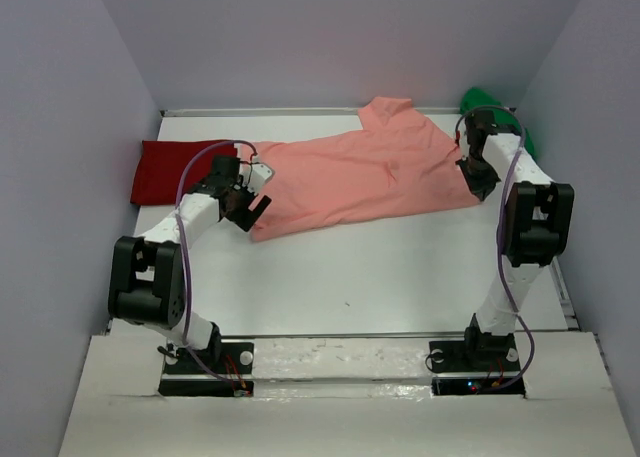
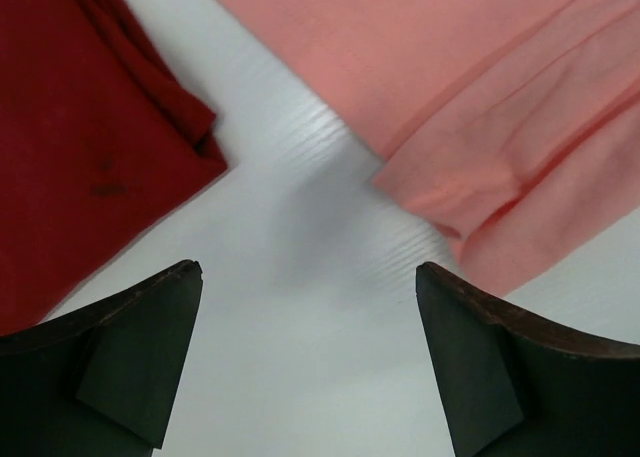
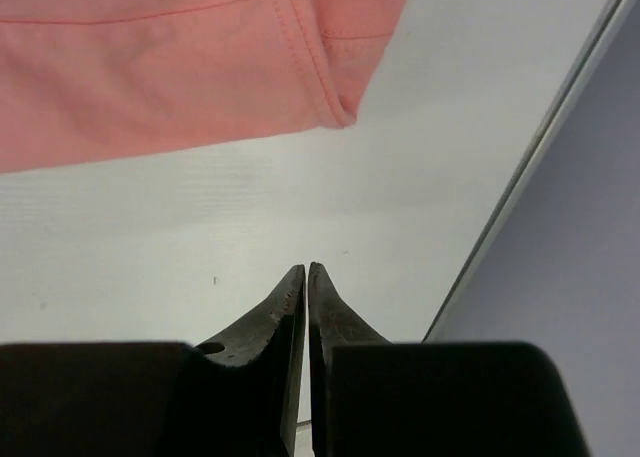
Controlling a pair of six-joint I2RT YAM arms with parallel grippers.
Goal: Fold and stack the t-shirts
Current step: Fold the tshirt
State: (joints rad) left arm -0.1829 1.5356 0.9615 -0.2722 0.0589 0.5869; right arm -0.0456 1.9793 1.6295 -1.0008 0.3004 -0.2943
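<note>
The pink shirt (image 1: 370,172) is lying spread roughly flat across the back of the worktop (image 1: 400,277). The red shirt (image 1: 175,170) is lying just beside its left end, and the green shirt (image 1: 485,105) is peeking out behind the right arm in the far right corner. The left claw (image 1: 250,209) is hanging spread wide over bare worktop between the red and pink cloth, gripping nothing. The right claw (image 1: 478,182) is sitting with its fingers pressed almost together just beside the pink shirt's right edge, also holding nothing. All three shirts are looking light, thin and limp, so each is likely going to sag and crease if lifted at one point. Pinching a stitched hem corner or shoulder seam with both claws, well apart, is probably offering the surest hold. No brand, label or writing is showing; a faint mark on the pink chest is too small to read.
</note>
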